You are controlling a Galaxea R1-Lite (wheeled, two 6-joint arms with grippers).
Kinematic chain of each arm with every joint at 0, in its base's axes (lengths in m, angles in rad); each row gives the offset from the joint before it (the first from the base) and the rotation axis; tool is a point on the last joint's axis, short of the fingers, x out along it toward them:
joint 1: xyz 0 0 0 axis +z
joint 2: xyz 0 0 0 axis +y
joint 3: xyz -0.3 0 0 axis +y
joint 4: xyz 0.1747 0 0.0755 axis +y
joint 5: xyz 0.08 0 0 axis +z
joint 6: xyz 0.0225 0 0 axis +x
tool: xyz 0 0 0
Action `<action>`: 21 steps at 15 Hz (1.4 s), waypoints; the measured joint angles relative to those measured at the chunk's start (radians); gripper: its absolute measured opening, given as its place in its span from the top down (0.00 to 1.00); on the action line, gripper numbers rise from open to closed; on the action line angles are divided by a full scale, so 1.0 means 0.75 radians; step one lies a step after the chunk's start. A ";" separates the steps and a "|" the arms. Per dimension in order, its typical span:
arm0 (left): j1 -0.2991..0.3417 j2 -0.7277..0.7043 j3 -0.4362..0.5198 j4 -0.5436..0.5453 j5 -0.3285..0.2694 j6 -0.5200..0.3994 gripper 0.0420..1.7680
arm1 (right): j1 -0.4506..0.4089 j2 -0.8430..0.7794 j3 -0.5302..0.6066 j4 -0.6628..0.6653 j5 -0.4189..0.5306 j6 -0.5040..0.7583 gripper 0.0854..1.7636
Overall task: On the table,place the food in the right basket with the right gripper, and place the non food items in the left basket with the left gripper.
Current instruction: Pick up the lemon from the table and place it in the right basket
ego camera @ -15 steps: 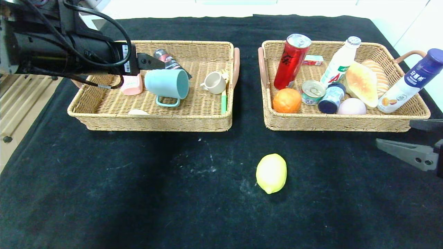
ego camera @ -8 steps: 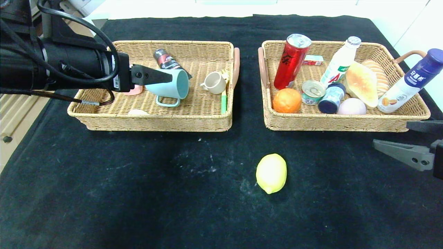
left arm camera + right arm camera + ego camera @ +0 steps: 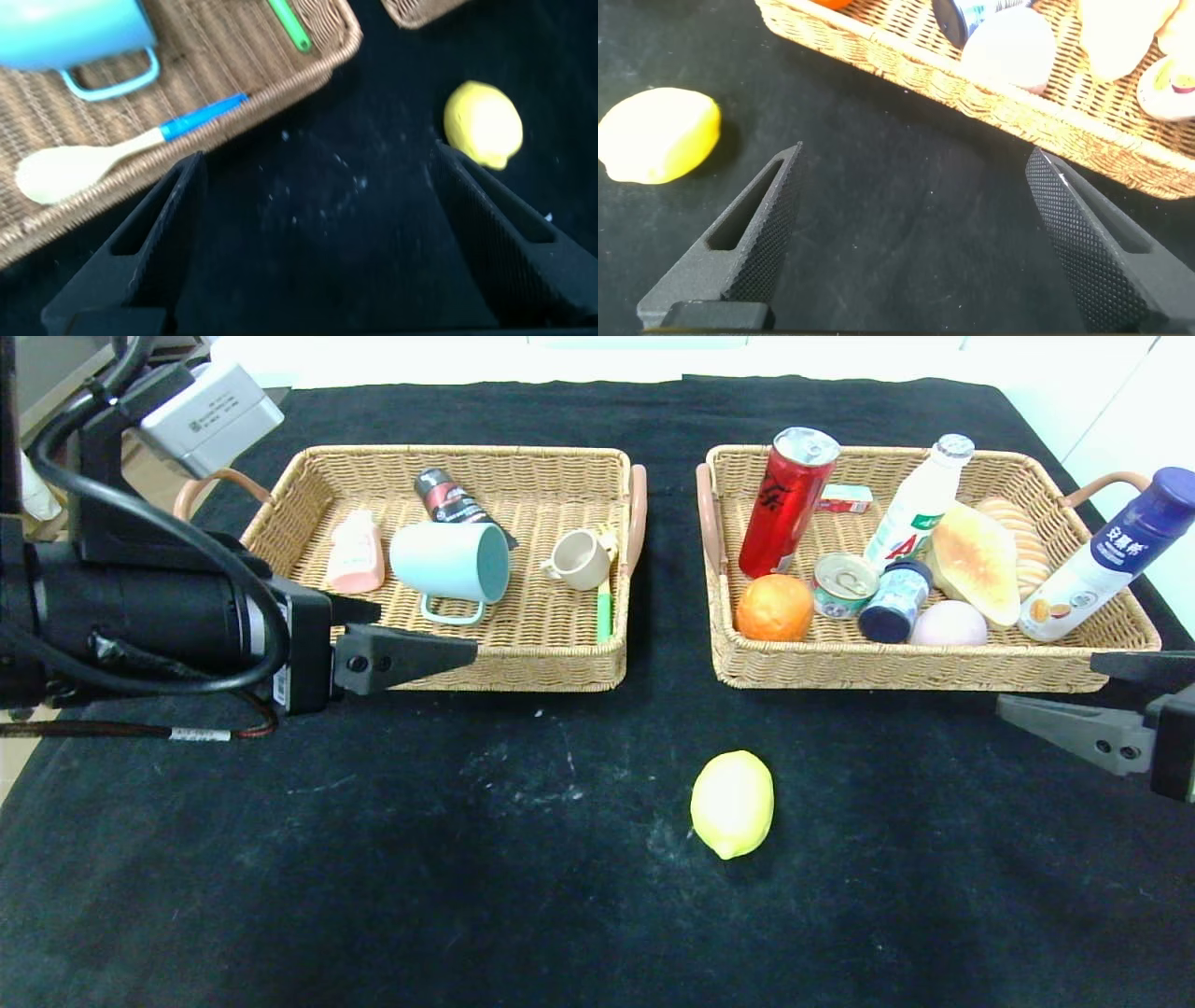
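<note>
A yellow lemon [image 3: 732,803] lies alone on the black cloth in front of the two baskets. It also shows in the left wrist view [image 3: 483,123] and the right wrist view [image 3: 659,133]. My left gripper [image 3: 429,630] is open and empty over the front edge of the left basket [image 3: 523,665]; in its own view [image 3: 316,154] only cloth lies between the fingers. My right gripper [image 3: 1046,683] is open and empty just in front of the right basket's [image 3: 896,674] near right corner, well right of the lemon; its own view [image 3: 915,151] shows bare cloth between the fingers.
The left basket holds a blue mug [image 3: 453,565], a cream cup [image 3: 579,560], a pink bottle [image 3: 355,555], a dark tube [image 3: 448,495] and a blue-handled spoon [image 3: 84,168]. The right basket holds a red can [image 3: 784,499], an orange [image 3: 773,607], a tin, bottles and bread.
My left arm has drawn back from over the blue mug to the basket's front edge, empty. My right gripper has edged slightly left. The lemon has not moved.
</note>
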 joint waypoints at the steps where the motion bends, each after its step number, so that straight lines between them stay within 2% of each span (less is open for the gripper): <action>1: -0.012 -0.024 0.035 0.001 0.001 0.006 0.04 | 0.000 0.004 0.000 -0.001 -0.003 0.000 0.03; 6: -0.027 -0.142 0.199 0.000 0.000 0.060 0.03 | 0.004 0.004 0.003 -0.002 -0.004 -0.001 0.03; 10: -0.045 -0.225 0.305 -0.013 -0.001 0.177 0.03 | 0.005 0.004 0.003 -0.003 -0.005 0.000 0.03; 16: -0.062 -0.262 0.362 -0.149 0.006 0.180 0.03 | 0.019 0.008 0.005 -0.003 -0.005 0.000 0.03; 21: -0.064 -0.266 0.376 -0.153 0.003 0.182 0.03 | 0.021 0.009 0.007 -0.002 -0.005 0.001 0.03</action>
